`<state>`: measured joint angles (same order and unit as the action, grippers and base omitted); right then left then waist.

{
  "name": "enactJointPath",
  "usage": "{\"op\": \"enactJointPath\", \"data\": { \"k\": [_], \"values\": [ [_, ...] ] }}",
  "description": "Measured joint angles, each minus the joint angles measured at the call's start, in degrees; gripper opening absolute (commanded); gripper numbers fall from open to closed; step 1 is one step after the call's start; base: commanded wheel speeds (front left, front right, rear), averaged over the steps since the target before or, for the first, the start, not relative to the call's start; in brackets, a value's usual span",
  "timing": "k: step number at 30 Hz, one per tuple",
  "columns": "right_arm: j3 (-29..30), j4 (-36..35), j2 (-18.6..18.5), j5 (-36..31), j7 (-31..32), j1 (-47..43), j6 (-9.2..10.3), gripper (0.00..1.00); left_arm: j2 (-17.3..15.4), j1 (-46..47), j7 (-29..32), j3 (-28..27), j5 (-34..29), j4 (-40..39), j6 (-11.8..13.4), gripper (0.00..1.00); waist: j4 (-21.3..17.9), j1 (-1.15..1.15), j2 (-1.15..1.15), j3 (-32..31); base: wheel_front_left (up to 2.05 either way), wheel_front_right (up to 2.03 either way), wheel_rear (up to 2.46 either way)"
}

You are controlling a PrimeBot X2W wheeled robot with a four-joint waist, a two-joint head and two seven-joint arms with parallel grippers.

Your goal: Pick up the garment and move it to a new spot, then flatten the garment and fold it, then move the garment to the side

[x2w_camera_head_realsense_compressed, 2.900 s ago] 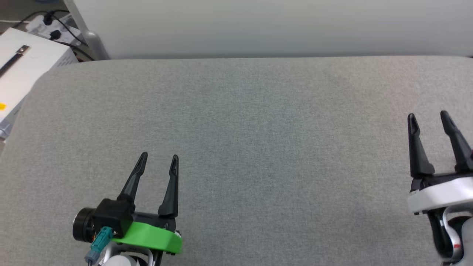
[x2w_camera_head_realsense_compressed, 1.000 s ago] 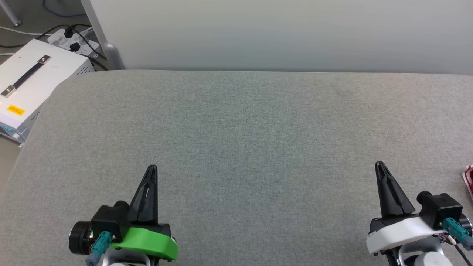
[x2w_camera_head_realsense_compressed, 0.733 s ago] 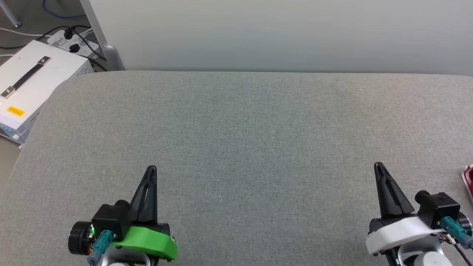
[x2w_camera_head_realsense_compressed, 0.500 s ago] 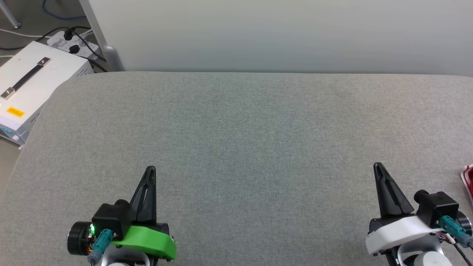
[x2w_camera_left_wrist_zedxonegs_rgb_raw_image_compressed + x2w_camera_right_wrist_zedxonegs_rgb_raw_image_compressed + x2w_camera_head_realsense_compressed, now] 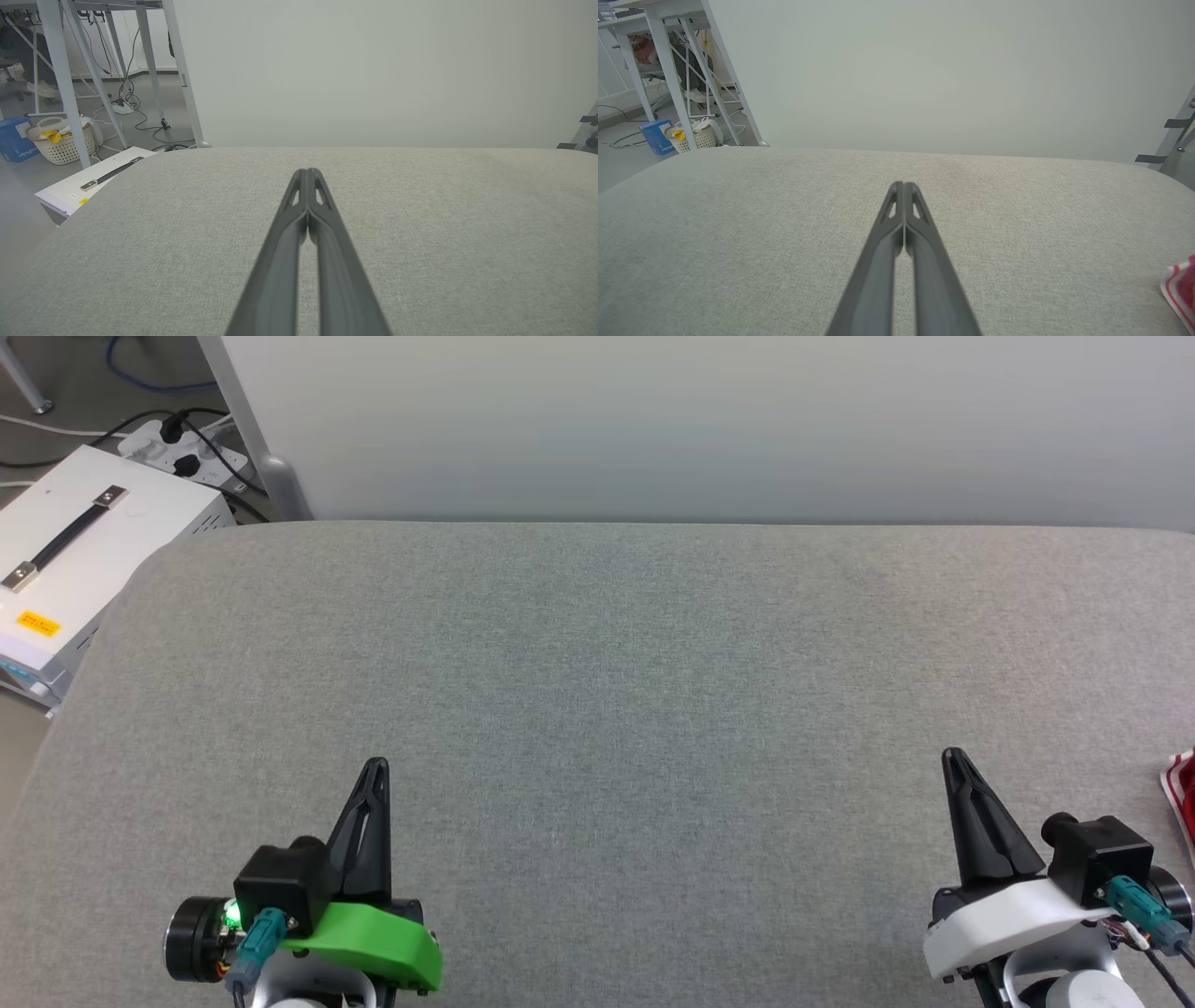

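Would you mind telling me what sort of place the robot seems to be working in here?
Probably a robotics lab or test workshop: a grey fabric-covered table, a white equipment case and a power strip with cables on the floor beside it, and metal-framed benches beyond.

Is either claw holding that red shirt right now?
No, the left claw and right claw are shut on nothing, and the shirt lies apart at the picture's right edge.

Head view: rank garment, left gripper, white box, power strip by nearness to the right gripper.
1. garment, just right of the right gripper.
2. left gripper, far to the left.
3. white box, upper left.
4. power strip, on the floor beyond the box.
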<state>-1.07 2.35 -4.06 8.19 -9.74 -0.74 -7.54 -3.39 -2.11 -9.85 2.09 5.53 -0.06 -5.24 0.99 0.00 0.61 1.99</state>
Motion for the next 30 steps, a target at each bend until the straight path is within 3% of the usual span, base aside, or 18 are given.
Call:
{"op": "enactJointPath", "data": {
  "k": [30],
  "values": [
    [0.3, -0.7, 0.3, -3.0, 3.5, 0.0, 0.0, 0.0, 0.0, 0.2, 3.4, -0.6, -1.5, 0.0, 1.8, 0.0, -0.4, 0.0, 0.0, -0.7, 0.0, 0.0, 0.0]
  ]
}}
